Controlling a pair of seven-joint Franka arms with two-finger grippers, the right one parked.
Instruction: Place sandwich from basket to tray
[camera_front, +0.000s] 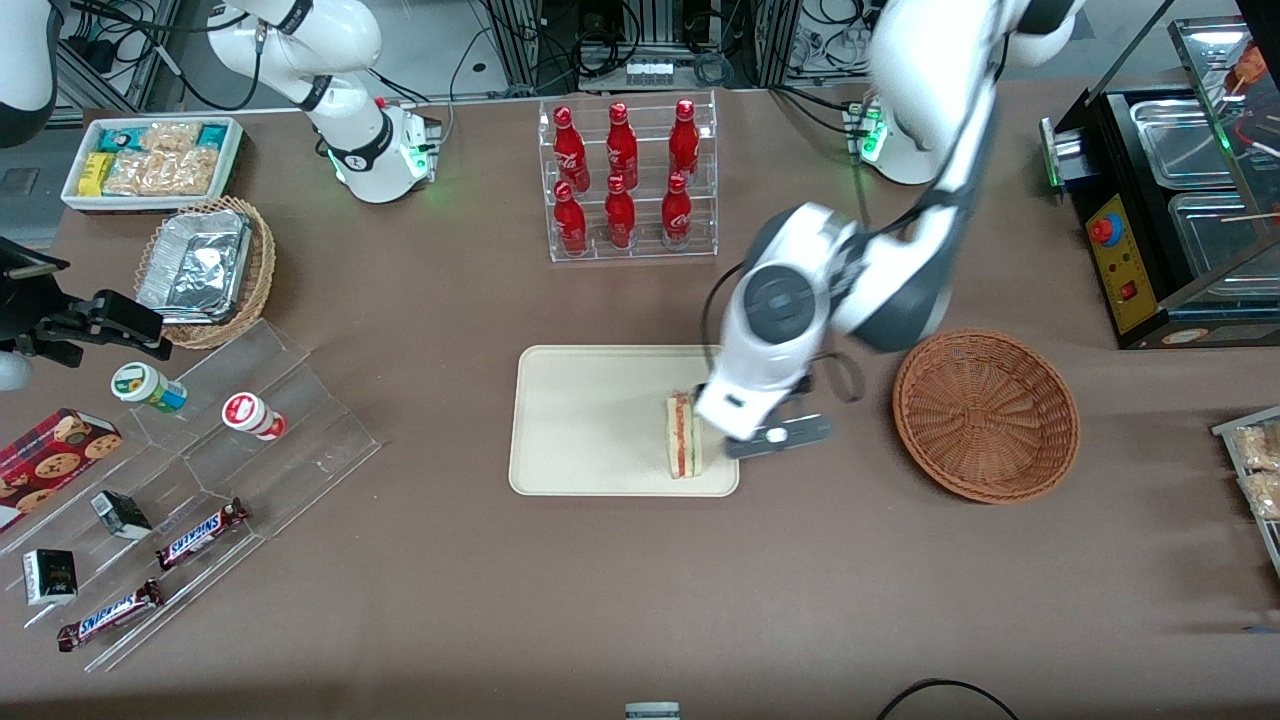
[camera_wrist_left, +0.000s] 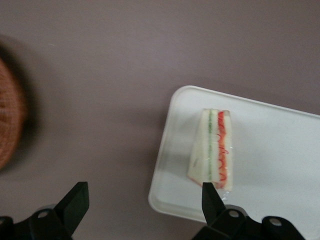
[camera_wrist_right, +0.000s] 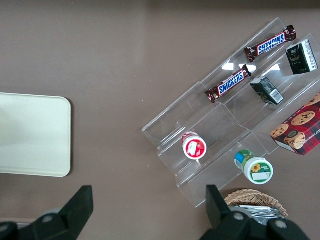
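Observation:
The sandwich (camera_front: 684, 435) lies on the cream tray (camera_front: 590, 420), at the tray's edge nearest the basket, with its red and green filling showing. The wrist view shows the sandwich (camera_wrist_left: 214, 150) on the tray (camera_wrist_left: 280, 150) too. My left gripper (camera_front: 750, 425) hovers over that tray edge, just beside the sandwich. In the wrist view the gripper (camera_wrist_left: 143, 205) is open and empty, with one fingertip (camera_wrist_left: 209, 196) close to the sandwich's end. The reddish-brown wicker basket (camera_front: 985, 415) stands empty beside the tray, toward the working arm's end, and shows blurred in the wrist view (camera_wrist_left: 10, 120).
A clear rack of red bottles (camera_front: 625, 180) stands farther from the camera than the tray. A clear stepped shelf with snacks (camera_front: 200, 470), a tan basket of foil containers (camera_front: 205, 270) and a white snack bin (camera_front: 150, 160) lie toward the parked arm's end. A black machine (camera_front: 1170, 200) stands beyond the basket's end.

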